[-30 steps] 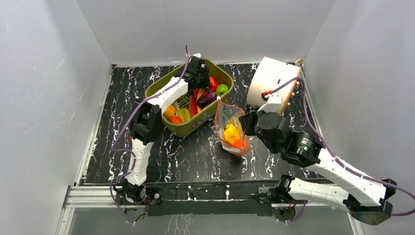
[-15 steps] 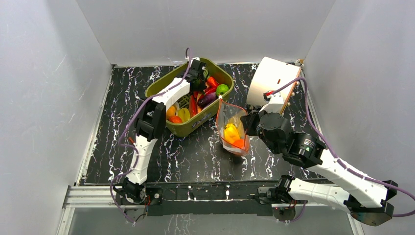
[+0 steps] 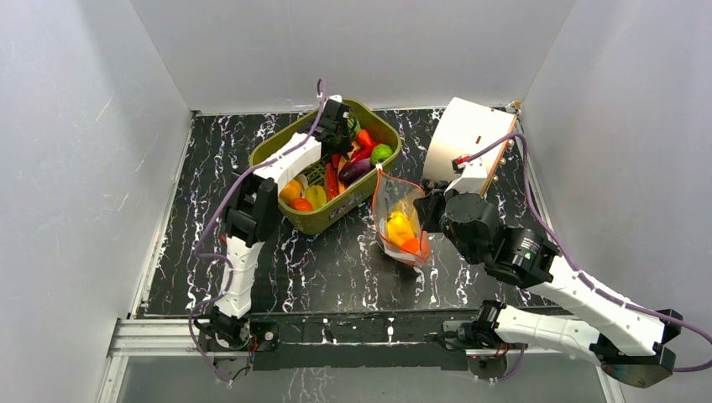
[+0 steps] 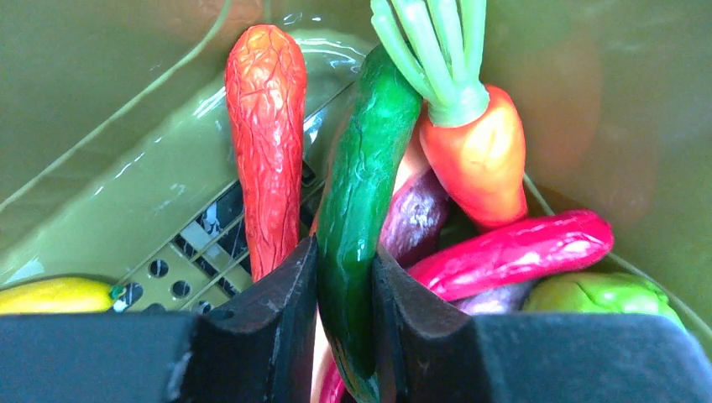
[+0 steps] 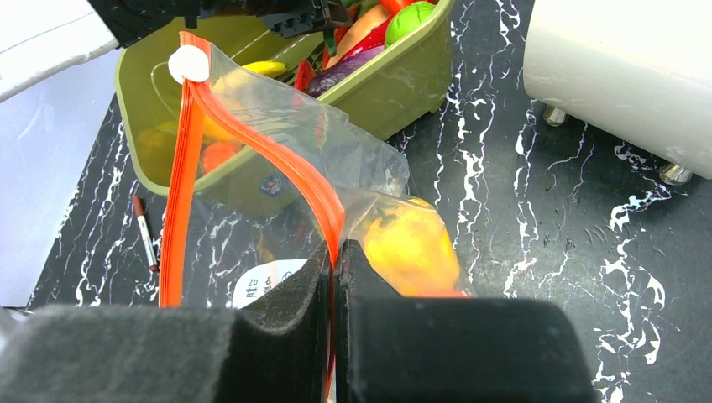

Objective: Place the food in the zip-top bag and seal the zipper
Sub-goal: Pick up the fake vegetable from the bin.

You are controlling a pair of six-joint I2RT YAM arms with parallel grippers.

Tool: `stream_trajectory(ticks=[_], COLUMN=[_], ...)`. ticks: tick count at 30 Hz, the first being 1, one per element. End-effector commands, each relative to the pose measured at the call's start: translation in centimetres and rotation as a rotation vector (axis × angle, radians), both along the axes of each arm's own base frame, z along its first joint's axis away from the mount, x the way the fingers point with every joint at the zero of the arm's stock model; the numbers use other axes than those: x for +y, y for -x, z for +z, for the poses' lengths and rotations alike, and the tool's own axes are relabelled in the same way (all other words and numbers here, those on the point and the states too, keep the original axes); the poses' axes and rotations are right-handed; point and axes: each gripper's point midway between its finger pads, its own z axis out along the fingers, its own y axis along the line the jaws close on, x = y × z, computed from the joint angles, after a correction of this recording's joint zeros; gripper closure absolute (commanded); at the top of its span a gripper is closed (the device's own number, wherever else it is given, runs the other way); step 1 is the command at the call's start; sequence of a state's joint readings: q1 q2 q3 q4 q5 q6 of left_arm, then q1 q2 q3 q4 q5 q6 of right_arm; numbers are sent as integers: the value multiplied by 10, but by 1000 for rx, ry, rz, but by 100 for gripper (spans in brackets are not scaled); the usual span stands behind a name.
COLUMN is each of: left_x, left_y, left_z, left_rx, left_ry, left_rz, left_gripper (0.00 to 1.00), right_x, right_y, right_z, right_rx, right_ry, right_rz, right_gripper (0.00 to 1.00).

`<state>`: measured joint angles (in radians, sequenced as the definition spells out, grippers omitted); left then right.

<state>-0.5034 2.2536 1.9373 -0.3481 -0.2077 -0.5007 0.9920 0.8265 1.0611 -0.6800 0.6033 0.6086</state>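
Note:
My left gripper (image 4: pixel 344 277) is down inside the olive-green tub (image 3: pixel 277 143), shut on a long green vegetable (image 4: pixel 361 193). Beside it lie a red-orange chilli (image 4: pixel 264 143), an orange carrot (image 4: pixel 479 159), a red chilli (image 4: pixel 520 252) and purple pieces (image 4: pixel 416 218). My right gripper (image 5: pixel 334 277) is shut on the red-orange zipper strip (image 5: pixel 277 164) of the clear zip-top bag (image 3: pixel 395 206), holding its mouth up and open beside the tub. A yellow pepper (image 5: pixel 407 248) and an orange piece (image 3: pixel 410 246) lie inside the bag.
A white box-like appliance (image 3: pixel 462 138) stands at the back right, close behind my right arm. A small pen-like stick (image 5: pixel 144 231) lies on the black marbled table (image 3: pixel 327 260) left of the bag. Grey walls enclose the table.
My left gripper has dipped deeper into the tub's far end and now grips the green vegetable. The right gripper and the bag have barely moved.

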Motion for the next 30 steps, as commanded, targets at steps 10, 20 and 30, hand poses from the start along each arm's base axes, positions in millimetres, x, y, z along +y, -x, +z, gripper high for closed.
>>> stream_trajectory(ticks=[10,20,30], left_x=[6,39,47], left_y=[27,67,116], left_z=[93,95,138], left_rx=[-136,-109,-143], left_ry=[57,-17,74], left_rz=[-78,-79,-147], left_gripper=[100,100,100], right_x=[11,18,29], right_y=[-3,1,1], right_z=[14,27,19], right_rx=[-15,-6,51], right_ry=[-85,-134,-142], right_rz=[4,32,44], right_gripper=[100,100,100])
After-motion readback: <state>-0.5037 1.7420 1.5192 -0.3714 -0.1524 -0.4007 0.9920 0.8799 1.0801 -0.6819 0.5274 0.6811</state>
